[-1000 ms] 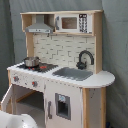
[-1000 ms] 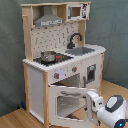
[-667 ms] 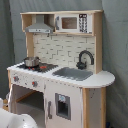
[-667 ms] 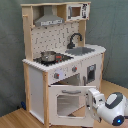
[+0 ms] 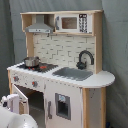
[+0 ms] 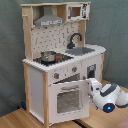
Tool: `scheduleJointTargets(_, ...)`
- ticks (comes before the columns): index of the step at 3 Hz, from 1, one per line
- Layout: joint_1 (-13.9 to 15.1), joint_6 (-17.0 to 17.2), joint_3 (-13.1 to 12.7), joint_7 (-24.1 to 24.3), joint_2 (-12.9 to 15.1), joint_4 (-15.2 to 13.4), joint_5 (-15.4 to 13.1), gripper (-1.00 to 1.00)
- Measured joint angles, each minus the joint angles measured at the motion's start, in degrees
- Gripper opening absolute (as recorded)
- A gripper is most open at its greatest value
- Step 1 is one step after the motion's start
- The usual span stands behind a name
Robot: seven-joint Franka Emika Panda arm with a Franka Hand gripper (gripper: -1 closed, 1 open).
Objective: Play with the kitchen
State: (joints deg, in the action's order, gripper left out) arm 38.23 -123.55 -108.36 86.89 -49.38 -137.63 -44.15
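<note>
The kitchen (image 5: 100,80) of pale wood and white panels stands upright in both exterior views, with a grey hood (image 5: 40,27), a black faucet (image 5: 85,59), a sink (image 5: 72,73) and a metal pot (image 5: 31,61) on the stovetop. In the second exterior view its windowed oven door (image 6: 69,100) hangs partly open. My gripper (image 6: 92,84) sits at the door's upper right corner, against its edge. The white arm (image 6: 110,97) reaches in from the second exterior view's right. In the first exterior view the open door (image 5: 20,100) shows its front at a slant, with the arm (image 5: 11,120) low at the left.
A grey curtain (image 6: 12,60) hangs behind the kitchen. The kitchen rests on a wooden surface (image 6: 15,117). A white cupboard door (image 5: 62,105) with a handle is closed under the sink. A toy microwave (image 6: 75,11) sits at the top.
The arm has shifted a good way toward the oven. The door stays partly open but has swung further closed.
</note>
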Motion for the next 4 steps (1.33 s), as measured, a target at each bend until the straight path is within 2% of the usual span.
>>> scheduleJointTargets(1,4.5,-3.9,0.5,0.0,-0.7,0.1,-0.7,1.00)
scheduleJointTargets(2,8.1,-8.3,1.3,-0.1,-1.4,0.9,-2.5,1.00)
scheduleJointTargets(4,14.1,-15.7,2.0,-0.3,-1.6,5.2,-7.5,1.00)
